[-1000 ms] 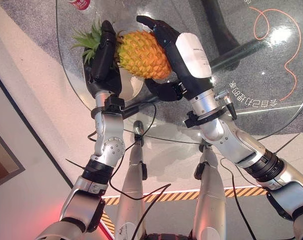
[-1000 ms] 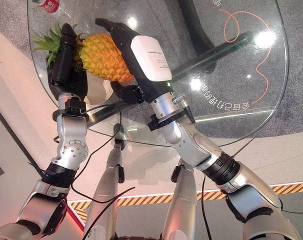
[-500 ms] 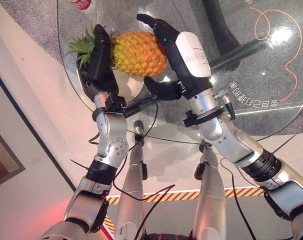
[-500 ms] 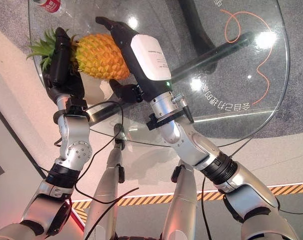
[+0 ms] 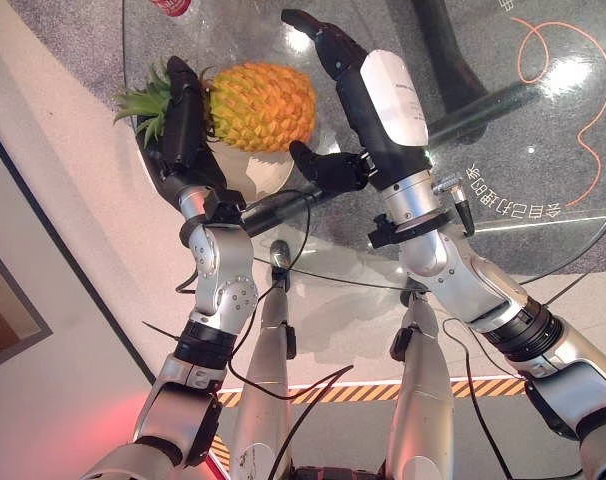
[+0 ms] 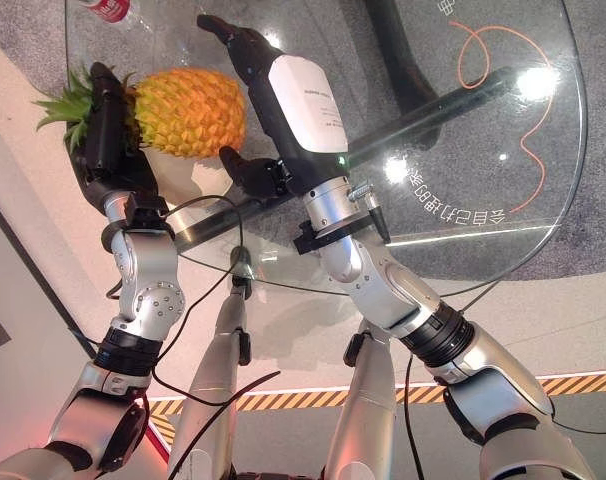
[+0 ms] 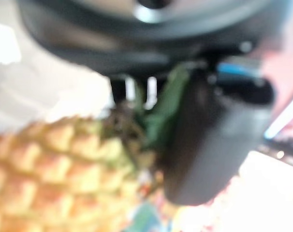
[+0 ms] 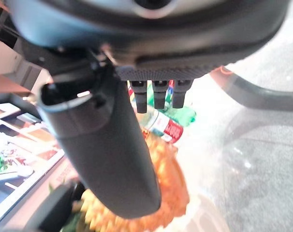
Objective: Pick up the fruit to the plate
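A yellow-orange pineapple lies on its side over a white plate on the glass table. My left hand is at its green crown, with the thumb and fingers closed round the leaf base. My right hand stands just right of the fruit with straight fingers and a small gap to its skin. Its thumb juts out below the fruit, near the plate rim. From the right wrist the pineapple shows past the thumb.
The round glass table has its near edge close to my arms. A red-labelled bottle lies at the far left rim. Dark table legs and an orange line show through the glass on the right.
The left hand has carried the pineapple to the left by its crown. The right hand has come off the fruit, and a gap has opened between them.
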Motion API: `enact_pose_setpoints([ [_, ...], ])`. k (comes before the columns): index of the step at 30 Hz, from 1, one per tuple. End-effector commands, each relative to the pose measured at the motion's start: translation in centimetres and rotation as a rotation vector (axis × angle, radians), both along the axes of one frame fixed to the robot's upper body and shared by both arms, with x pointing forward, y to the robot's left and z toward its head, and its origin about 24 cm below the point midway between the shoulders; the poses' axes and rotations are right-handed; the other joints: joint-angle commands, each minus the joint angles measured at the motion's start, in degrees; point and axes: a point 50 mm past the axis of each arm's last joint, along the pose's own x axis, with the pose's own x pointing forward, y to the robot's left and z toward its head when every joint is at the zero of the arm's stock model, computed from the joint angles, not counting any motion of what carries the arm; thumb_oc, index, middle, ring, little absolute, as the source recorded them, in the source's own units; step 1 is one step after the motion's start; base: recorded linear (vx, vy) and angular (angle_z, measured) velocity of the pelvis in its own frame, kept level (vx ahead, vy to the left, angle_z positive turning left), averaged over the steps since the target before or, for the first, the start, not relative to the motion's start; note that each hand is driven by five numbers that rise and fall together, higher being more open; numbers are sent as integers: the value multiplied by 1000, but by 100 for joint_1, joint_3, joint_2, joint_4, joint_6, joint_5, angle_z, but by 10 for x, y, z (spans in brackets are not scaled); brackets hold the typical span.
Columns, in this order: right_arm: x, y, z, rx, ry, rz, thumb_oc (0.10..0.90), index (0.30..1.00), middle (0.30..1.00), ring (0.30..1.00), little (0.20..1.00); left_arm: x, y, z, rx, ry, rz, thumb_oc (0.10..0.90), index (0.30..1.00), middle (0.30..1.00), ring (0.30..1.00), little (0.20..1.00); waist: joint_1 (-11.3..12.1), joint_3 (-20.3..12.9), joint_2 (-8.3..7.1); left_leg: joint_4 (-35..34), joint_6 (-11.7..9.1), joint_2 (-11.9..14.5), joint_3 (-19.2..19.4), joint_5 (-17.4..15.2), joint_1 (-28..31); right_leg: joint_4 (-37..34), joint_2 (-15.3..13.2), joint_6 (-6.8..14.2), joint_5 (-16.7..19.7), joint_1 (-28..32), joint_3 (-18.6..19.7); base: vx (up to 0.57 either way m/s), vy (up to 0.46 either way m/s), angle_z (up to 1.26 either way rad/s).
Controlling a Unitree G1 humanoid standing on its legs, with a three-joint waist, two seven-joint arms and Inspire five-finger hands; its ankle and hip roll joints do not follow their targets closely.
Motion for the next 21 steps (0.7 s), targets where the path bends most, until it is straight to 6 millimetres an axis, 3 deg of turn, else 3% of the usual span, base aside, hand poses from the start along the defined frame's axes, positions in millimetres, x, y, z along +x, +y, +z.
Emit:
enact_pose_setpoints([
  [1,-34,17,60,90,-307,138,800,900,900,900,900,-30,8,66,28,-393,116,100,300,300,300,200,53,-64,-130,-16,-42,57,133,-122,197,-269,36,45,475,243,-412,0,0,0],
  [14,-31,10,60,132,-313,103,800,900,900,900,900,-35,16,74,56,-403,285,100,300,300,300,200,21,-64,-158,-52,-62,73,143,-113,226,-275,63,35,463,252,-388,0,0,0],
  [21,-7,-26,35,471,-113,61,800,900,900,900,900,-33,26,68,113,-378,400,100,300,300,300,200,-82,-64,-177,-63,-76,100,182,-132,250,-268,89,10,439,235,-335,-1,4,0],
])
